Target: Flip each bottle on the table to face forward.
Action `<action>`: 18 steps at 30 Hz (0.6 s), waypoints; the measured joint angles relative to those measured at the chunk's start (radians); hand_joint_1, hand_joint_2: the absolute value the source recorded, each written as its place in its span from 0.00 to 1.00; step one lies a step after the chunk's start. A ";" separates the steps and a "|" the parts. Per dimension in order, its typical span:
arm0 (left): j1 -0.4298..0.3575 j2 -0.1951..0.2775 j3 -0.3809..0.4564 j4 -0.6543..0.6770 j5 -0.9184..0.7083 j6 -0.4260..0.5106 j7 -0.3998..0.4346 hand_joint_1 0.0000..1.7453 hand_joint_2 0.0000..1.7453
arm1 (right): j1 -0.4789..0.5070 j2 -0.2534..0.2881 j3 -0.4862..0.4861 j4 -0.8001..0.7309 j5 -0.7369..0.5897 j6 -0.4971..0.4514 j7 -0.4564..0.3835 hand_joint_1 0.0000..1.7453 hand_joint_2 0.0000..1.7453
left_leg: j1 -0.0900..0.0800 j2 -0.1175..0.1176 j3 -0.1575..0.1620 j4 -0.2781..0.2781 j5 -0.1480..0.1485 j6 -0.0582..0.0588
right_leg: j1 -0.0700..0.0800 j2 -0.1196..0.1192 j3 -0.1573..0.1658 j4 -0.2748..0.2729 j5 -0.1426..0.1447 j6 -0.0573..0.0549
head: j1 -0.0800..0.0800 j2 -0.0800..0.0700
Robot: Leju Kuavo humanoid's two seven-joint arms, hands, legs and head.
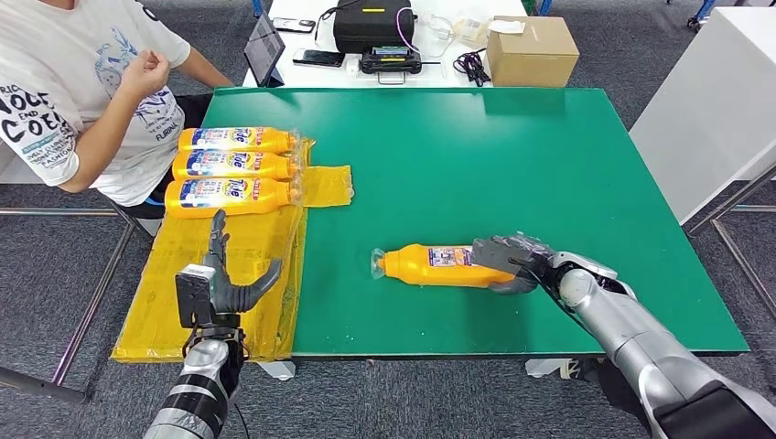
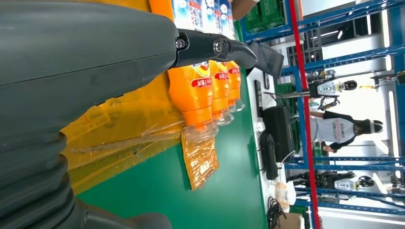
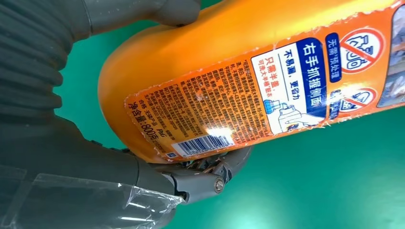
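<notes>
An orange bottle lies on its side near the front of the green table, cap to the left, back label with barcode showing. My right hand grips its base end. Three orange bottles lie side by side, front labels up, at the table's left edge on yellow plastic wrap; they also appear in the left wrist view. My left hand hovers over the wrap in front of them, fingers spread, holding nothing.
A person in a white T-shirt sits at the far left corner. Behind the green table stand a cardboard box, a black case and a tablet. A white cabinet is on the right.
</notes>
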 joint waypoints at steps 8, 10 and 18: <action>-0.005 0.000 -0.013 0.012 0.006 -0.009 0.011 0.00 1.00 | 0.009 0.013 0.025 0.006 0.005 -0.033 -0.008 1.00 1.00 | 0.000 0.002 0.003 0.000 0.000 0.000 | 0.000 0.000 0.002 0.000 0.000 0.000 | 0.000 0.000; -0.007 0.000 -0.014 0.013 0.010 -0.012 0.015 0.00 1.00 | 0.011 0.016 0.027 0.007 0.007 -0.040 -0.015 1.00 1.00 | 0.000 0.002 0.004 0.000 0.000 0.000 | 0.000 0.000 0.003 0.000 0.000 0.000 | 0.000 0.000; -0.004 0.000 -0.013 0.012 0.021 -0.011 0.016 0.00 1.00 | 0.072 0.019 0.001 -0.050 -0.018 -0.108 -0.084 1.00 1.00 | 0.000 0.001 0.005 0.000 0.000 0.000 | 0.001 0.000 0.005 0.000 0.000 0.000 | 0.000 0.000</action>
